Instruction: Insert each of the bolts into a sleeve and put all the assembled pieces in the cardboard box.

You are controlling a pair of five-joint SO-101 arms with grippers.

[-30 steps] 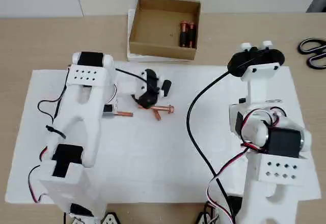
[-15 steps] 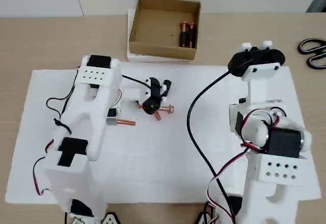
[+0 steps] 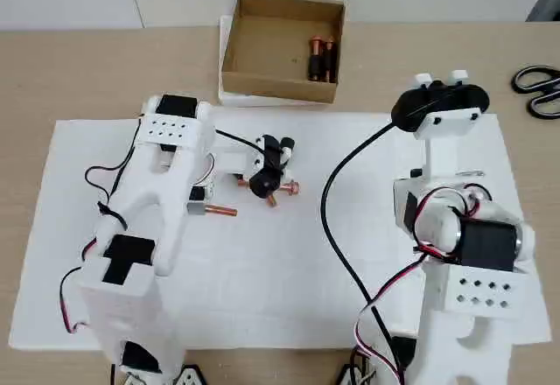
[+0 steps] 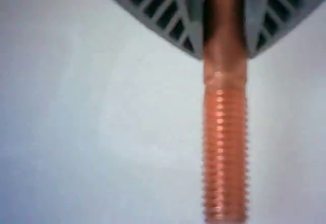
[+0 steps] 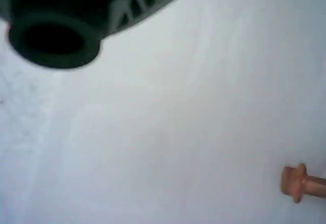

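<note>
In the left wrist view my left gripper (image 4: 224, 51) is shut on a copper bolt (image 4: 224, 132), whose threaded end sticks out past the grey jaws. From above, that gripper (image 3: 265, 175) sits left of two crossed bolts (image 3: 282, 189) on the white sheet. The held bolt (image 3: 215, 211) shows beside the left arm. In the right wrist view a black sleeve (image 5: 53, 43) sits in my right gripper (image 5: 81, 15), above the sheet, and a bolt head (image 5: 295, 182) lies farther off. The right arm's wrist (image 3: 437, 107) hangs at the sheet's far right. The cardboard box (image 3: 234, 52) holds two assembled pieces (image 3: 319, 59).
The white sheet (image 3: 289, 289) covers the middle of the tan table. Scissors (image 3: 538, 87) lie at the far right edge. A black cable (image 3: 328, 219) loops across the sheet between the arms. A white pad (image 3: 224, 96) shows under the box.
My left arm has swung right and its gripper has come closer to the crossed bolts. The bolt in that gripper has shifted slightly toward the near edge. The right arm has kept still.
</note>
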